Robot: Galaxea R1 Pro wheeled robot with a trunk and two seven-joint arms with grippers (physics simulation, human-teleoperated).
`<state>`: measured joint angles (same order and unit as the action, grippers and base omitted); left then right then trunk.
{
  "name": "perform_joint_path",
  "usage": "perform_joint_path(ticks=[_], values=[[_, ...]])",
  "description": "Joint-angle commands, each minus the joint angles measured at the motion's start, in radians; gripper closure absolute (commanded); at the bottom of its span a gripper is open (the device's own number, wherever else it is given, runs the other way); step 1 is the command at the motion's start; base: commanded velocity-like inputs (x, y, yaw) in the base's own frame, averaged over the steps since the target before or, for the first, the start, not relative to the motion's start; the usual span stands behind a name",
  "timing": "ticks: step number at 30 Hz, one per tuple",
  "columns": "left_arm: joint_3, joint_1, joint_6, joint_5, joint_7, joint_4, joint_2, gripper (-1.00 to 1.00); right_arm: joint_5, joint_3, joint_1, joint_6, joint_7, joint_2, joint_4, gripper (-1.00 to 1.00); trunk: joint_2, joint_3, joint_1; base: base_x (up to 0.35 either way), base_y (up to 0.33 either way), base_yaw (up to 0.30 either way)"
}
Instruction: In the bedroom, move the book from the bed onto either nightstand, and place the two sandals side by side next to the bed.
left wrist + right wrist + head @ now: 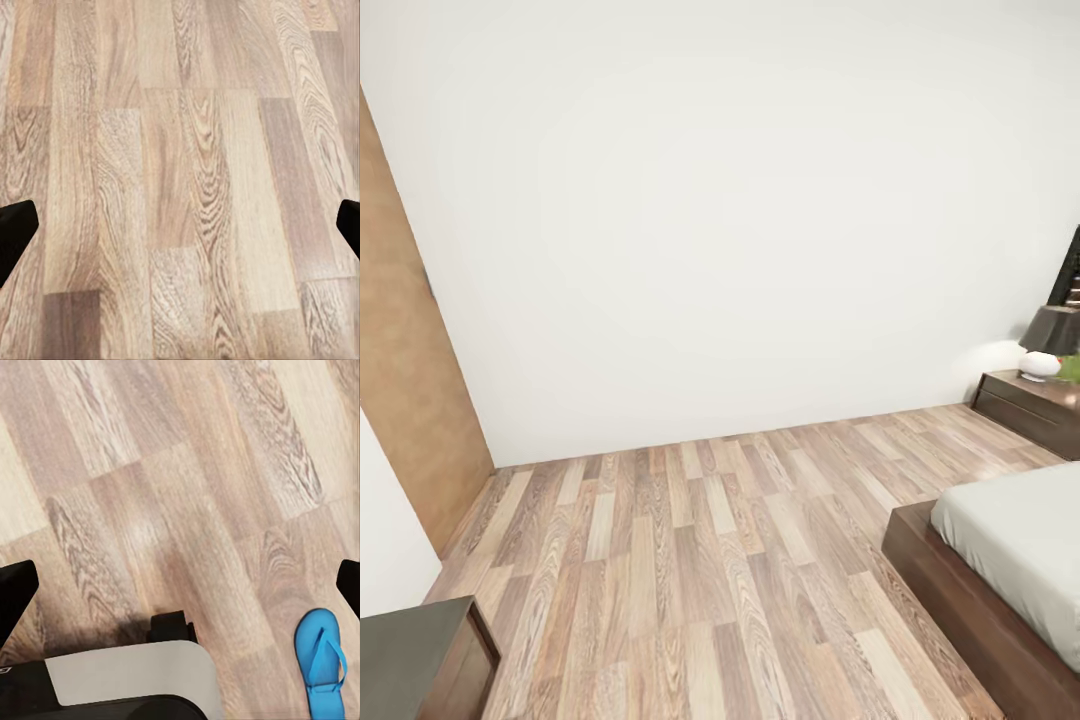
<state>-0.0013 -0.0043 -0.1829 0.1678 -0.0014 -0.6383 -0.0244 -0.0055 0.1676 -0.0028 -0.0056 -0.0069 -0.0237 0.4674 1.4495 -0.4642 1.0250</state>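
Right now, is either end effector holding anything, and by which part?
Nothing is held. The left end effector and right end effector are both open over the wood floor; a blue sandal lies ungrasped.

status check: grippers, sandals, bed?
Left gripper and right gripper open, empty, over wood floor. One blue sandal on floor by right gripper. Bed corner ahead right, nightstand beyond.

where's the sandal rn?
One blue sandal shows in the right wrist view, flat on the wood floor, beside the robot's grey base.
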Motion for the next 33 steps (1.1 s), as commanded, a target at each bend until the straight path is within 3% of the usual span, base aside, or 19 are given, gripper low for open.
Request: perform_joint_path(ticks=[1,25,33], values=[[0.0,0.0,-0.003,0.007,0.0,0.0,0.0,-1.0,-0.001,0.001,0.0,-0.001,-0.001,0.0,0.001,-1.0,0.001,-0.001,0.0,0.002,0.0,-0.265],[0.0,0.0,-0.003,0.007,0.0,0.0,0.0,-1.0,-0.001,0.001,0.0,-0.001,-0.001,0.001,0.001,-1.0,0.001,-0.001,0.0,0.0,0.0,-0.269],[0.0,0.0,-0.003,0.007,0.0,0.0,0.0,-1.0,-0.001,0.001,0.0,-0.001,-0.001,0.001,0.001,-1.0,0.001,-0.001,0.0,0.173,0.115,-0.269]])
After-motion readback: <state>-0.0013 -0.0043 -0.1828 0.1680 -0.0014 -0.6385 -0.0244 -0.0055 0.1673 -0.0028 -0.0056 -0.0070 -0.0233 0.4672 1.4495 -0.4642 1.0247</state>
